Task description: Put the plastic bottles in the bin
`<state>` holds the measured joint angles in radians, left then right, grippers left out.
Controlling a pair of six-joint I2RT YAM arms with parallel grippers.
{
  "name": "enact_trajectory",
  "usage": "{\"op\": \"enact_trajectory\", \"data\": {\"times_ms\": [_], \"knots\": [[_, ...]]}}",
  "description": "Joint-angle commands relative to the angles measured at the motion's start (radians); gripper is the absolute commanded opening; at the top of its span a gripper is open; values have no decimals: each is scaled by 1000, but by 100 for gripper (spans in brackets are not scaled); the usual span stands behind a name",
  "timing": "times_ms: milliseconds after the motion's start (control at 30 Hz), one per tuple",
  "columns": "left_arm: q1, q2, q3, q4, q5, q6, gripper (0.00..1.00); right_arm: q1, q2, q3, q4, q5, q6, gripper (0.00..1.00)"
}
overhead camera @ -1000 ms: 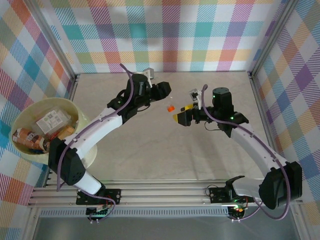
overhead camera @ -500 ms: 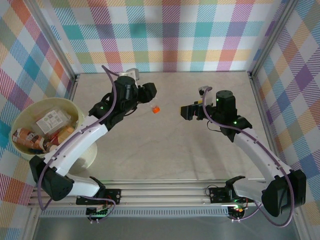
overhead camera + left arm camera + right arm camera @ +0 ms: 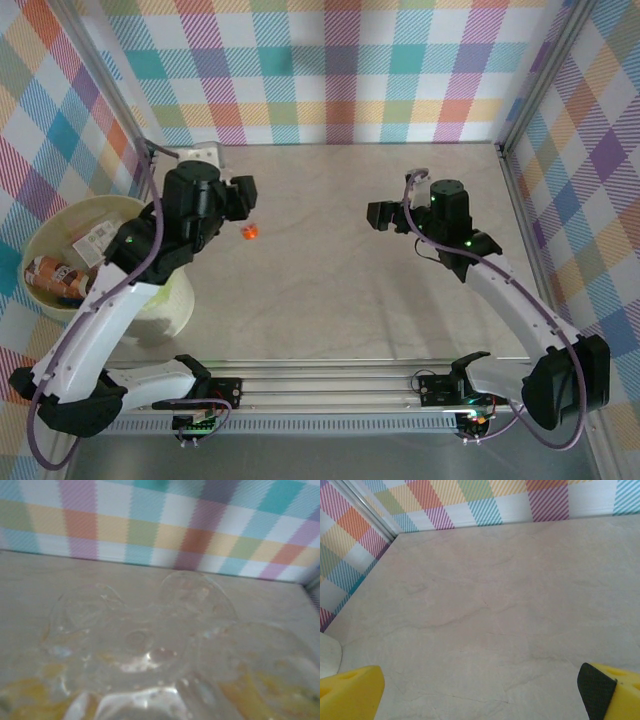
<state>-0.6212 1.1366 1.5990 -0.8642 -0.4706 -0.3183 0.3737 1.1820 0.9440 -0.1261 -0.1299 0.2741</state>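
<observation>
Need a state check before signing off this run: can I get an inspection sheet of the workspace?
surface: pale stone-look table, no spills or marks seen
job's things: orange-capped clear bottle held above the table, right of the bin; bottles in the bin
clutter: nothing seen
grippers: left gripper shut on the clear bottle, not yet over the bin; right gripper open wide, nothing between its fingers
cables: purple cables run along both arms, looping off them in places, no snag seen
surroundings: plaid walls on three sides, metal rail at the near edge
</observation>
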Motion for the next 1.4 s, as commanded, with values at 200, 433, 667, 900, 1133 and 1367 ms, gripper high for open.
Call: {"op": "enact_trajectory", "data": {"times_ms": [200,433,667,900,1133,1367], "knots": [[181,39,297,-495,-368,-33,55,1,50,64,2,-17,59,100],[500,74,273,-524,-243,62,56,-1,59,79,-17,-35,59,100],[607,66,192,-474,-92,247,58,-4,56,73,-25,-32,57,100],[673,56,51,-448,12,252,67,-2,65,81,-18,-43,55,100],[708,67,143,-450,91,219,95,-3,60,78,-27,-36,45,100],[710,61,196,-432,283,153,87,-3,58,73,-36,-27,46,100]]}}
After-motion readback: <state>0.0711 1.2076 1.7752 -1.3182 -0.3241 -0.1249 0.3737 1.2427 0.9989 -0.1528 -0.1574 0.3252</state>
